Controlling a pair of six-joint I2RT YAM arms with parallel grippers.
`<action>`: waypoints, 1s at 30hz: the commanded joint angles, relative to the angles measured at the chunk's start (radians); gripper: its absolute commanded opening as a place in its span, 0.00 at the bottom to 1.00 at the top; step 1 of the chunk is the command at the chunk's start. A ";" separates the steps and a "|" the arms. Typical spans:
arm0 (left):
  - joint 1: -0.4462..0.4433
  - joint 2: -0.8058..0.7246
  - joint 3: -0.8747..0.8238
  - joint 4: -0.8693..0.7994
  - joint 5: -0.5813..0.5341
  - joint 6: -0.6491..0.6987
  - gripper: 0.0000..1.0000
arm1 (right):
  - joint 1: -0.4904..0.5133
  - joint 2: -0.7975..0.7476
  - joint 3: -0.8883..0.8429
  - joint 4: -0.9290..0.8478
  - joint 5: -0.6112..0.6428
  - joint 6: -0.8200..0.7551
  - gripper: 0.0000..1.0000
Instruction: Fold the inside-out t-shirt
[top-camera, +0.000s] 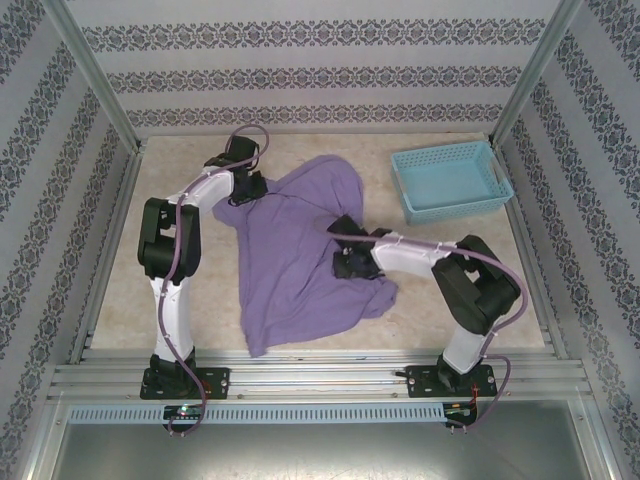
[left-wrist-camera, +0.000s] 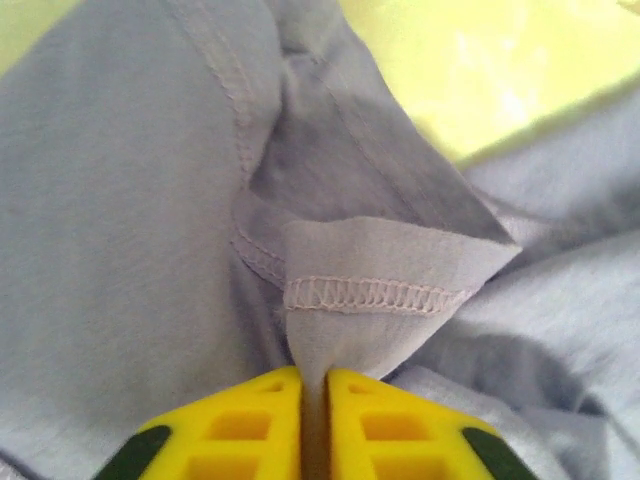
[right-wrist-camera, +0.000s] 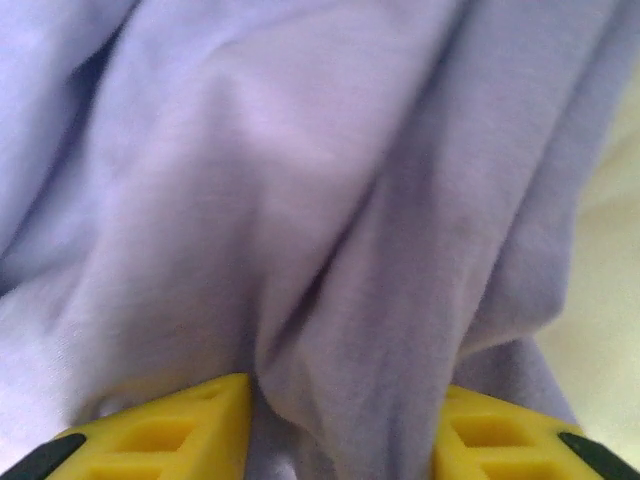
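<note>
Across the middle of the beige table (top-camera: 200, 310) lies the crumpled lavender-purple cotton t-shirt (top-camera: 290, 255), its top reaching toward the far edge. By the far right corner sits the light blue plastic lattice basket (top-camera: 440, 152), apart from the cloth. At the shirt's far left part, the left gripper (left-wrist-camera: 315, 378) is clenched on a stitched hem fold. The right gripper (right-wrist-camera: 340, 390) straddles a thick ridge of fabric; its jaws stand apart, and I cannot tell whether they pinch it.
</note>
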 joint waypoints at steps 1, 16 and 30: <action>-0.012 -0.059 0.045 -0.058 0.052 0.019 0.07 | 0.072 -0.054 -0.053 -0.008 -0.019 0.111 0.40; -0.030 -0.514 -0.377 0.029 0.068 0.005 0.00 | -0.309 -0.138 0.238 -0.116 0.038 -0.056 0.71; -0.019 -0.718 -0.585 0.055 0.053 0.020 0.00 | -0.432 0.406 0.742 -0.228 -0.091 -0.085 0.65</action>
